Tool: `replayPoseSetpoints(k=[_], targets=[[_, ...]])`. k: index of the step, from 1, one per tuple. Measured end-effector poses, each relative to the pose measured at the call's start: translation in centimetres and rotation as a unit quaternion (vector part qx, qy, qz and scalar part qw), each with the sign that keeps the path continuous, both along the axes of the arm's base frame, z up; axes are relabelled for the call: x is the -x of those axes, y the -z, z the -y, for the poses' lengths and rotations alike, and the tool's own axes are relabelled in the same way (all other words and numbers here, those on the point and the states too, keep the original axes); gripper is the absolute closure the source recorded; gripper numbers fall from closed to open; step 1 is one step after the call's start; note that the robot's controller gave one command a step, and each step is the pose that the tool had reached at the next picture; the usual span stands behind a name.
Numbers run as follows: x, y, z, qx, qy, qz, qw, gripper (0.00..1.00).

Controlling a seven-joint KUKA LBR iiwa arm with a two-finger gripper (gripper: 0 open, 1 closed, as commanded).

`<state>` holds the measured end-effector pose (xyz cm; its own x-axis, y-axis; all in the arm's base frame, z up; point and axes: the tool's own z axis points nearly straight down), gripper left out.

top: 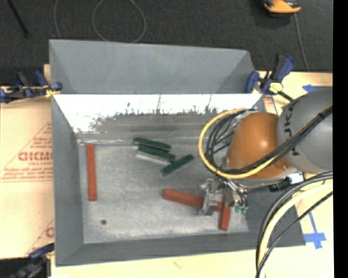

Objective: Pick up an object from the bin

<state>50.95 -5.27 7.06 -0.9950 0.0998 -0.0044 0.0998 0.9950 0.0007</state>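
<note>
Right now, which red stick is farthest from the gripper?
The red stick by the bin's left wall; the centre red stick and right red stick lie beside the gripper.

Grey metal bin (133, 216), sloped walls, flat speckled floor. Along the left wall, flat on the floor: a long red stick (91, 172). Near the back, about the middle: a loose cluster of dark green sticks (152, 147), a pale stick (146, 155) among them, one angled green stick (177, 165) off to their right. Toward the front right: a slanting red stick (182, 198), and a shorter red stick (224, 219) near the right-front corner. At front left, a small dark speck (103, 222).
</note>
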Motion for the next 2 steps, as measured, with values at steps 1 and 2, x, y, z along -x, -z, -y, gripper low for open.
replayPoseSetpoints(k=[1,2], targets=[[2.0,-6.8,2.7,0.002,-0.014,0.0013,0.9999,1.0],[1.9,-16.9,2.3,0.001,-0.004,0.0037,1.0,1.0]])
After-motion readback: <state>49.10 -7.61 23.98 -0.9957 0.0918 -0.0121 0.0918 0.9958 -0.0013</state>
